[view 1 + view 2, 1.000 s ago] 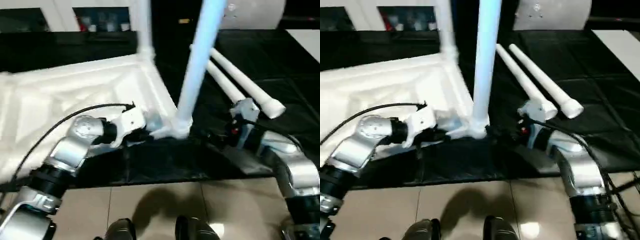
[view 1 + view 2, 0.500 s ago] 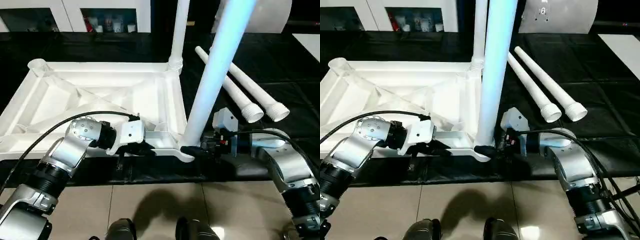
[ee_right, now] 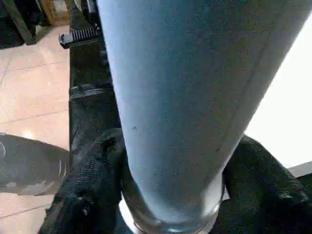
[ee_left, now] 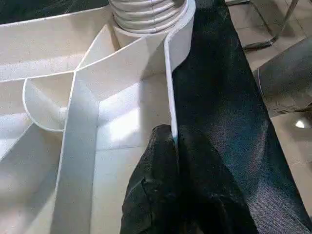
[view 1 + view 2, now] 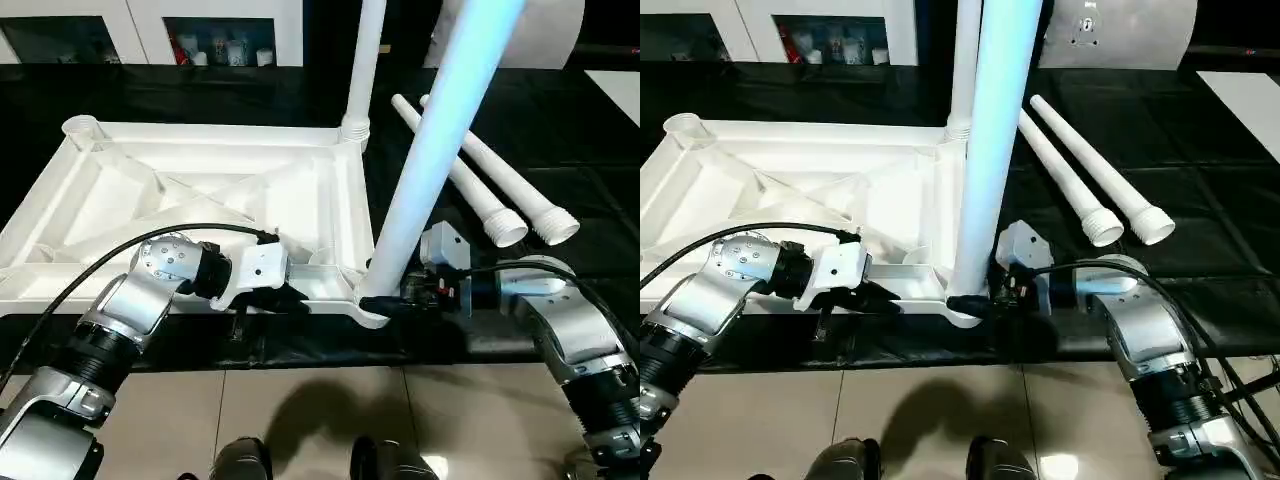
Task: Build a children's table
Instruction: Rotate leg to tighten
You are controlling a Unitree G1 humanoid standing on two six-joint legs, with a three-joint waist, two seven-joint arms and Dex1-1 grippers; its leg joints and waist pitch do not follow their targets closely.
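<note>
1. The white plastic square table top (image 5: 200,195) lies upside down, X-ribbed underside up, on black matting (image 5: 580,150) at the scene's centre-left.
2. One white tapered round leg (image 5: 362,60) stands in the corner socket at 12 o'clock; a second leg (image 5: 440,130) rises from the near corner socket at 6 o'clock.
3. Two more white legs (image 5: 470,175) lie side by side on the matting at 2 o'clock.
4. The left pincer (image 4: 170,146) is clamped together on the top's thin near rim.
5. The right pincer (image 3: 170,195) has its black fingers (image 3: 87,195) either side of the near leg's base, closely flanking it.
</note>
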